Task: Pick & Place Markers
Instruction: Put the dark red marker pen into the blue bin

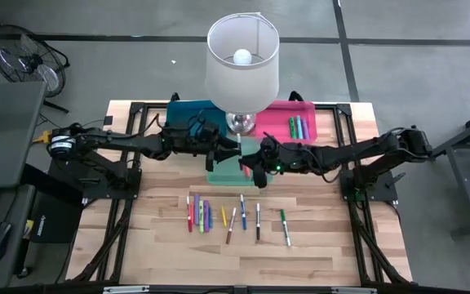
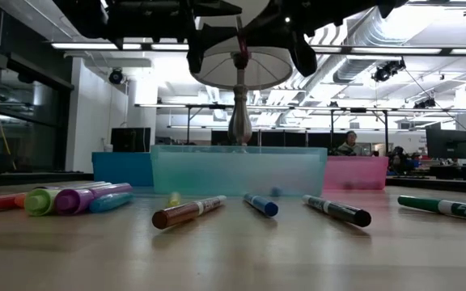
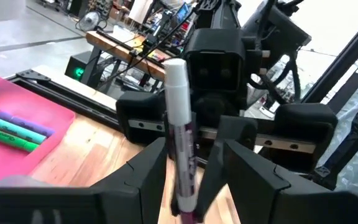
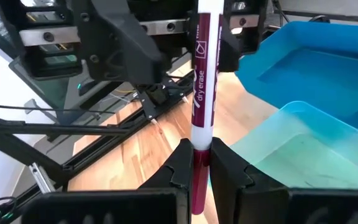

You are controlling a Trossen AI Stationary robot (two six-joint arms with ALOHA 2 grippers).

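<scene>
Holding item: one maroon marker, upright between both grippers above the green bin, mid-table, just in front of the lamp.

High view. Left gripper and right gripper tip to tip over the bin. Blue bin and pink bin at far edge. Loose markers in a row toward near edge.

Low view. Row of markers lying flat on table, green bin behind; grippers mostly hidden above.

Left wrist view. Marker standing between left fingers, which sit apart on either side, apparently not clamped.

Right wrist view. Right gripper pinched narrow on lower end of marker.

Handling advice, judged: close left fingers squarely on the barrel before loosening the right; keep marker vertical; release only once over the chosen bin, low enough to prevent bounce-out.
</scene>
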